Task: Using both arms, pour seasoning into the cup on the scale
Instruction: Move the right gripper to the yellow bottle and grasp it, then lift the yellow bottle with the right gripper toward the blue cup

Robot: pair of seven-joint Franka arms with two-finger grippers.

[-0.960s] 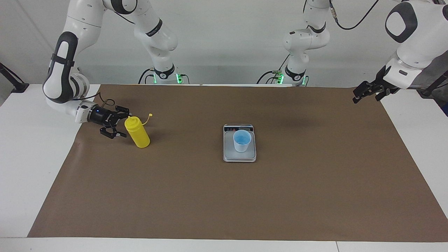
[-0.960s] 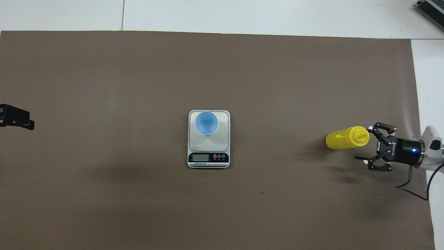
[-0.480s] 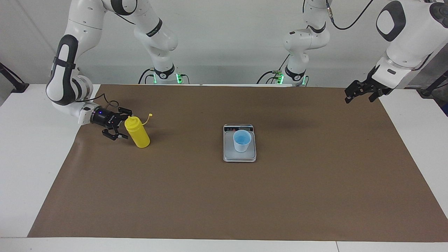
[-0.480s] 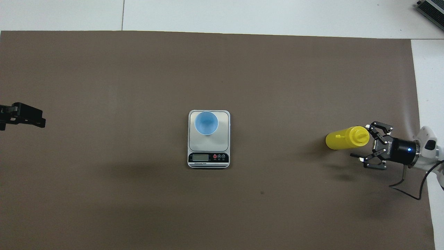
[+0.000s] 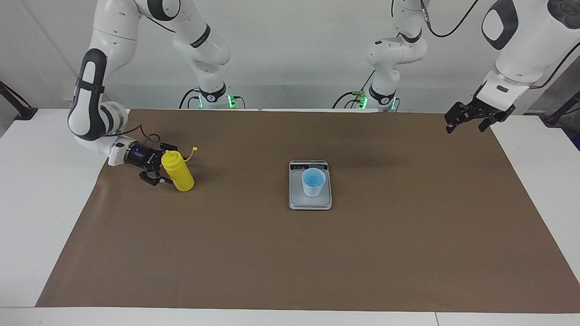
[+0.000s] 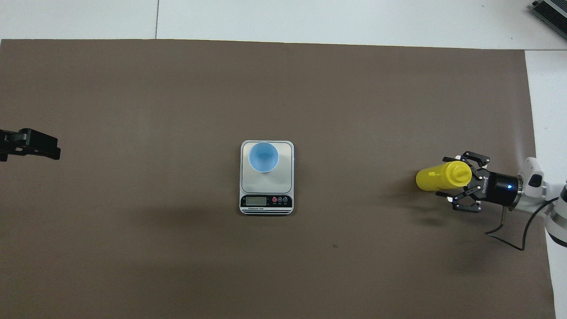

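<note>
The seasoning, a yellow squeeze bottle [image 5: 179, 173] [image 6: 436, 178], stands upright on the brown mat at the right arm's end of the table, its small cap [image 5: 194, 148] hanging off to one side. My right gripper [image 5: 166, 165] [image 6: 447, 177] lies level and low, open, with one finger on each side of the bottle's upper part. The light blue cup [image 5: 313, 182] [image 6: 263, 156] stands on the silver scale [image 5: 310, 203] [image 6: 266, 186] mid-table. My left gripper [image 5: 467, 121] [image 6: 33, 144] hangs open in the air over the mat's edge at the left arm's end, holding nothing.
A brown mat [image 5: 290, 253] covers most of the white table [image 5: 41, 181]. The scale's dark display strip [image 6: 266, 201] faces the robots. A grey device [image 6: 551, 12] sits off the mat at the table's corner farthest from the robots.
My right gripper has slid toward the bottle, and its fingers now straddle it instead of standing beside it. The left gripper has drifted a little inward over the mat. Bottle, cup and scale have not moved.
</note>
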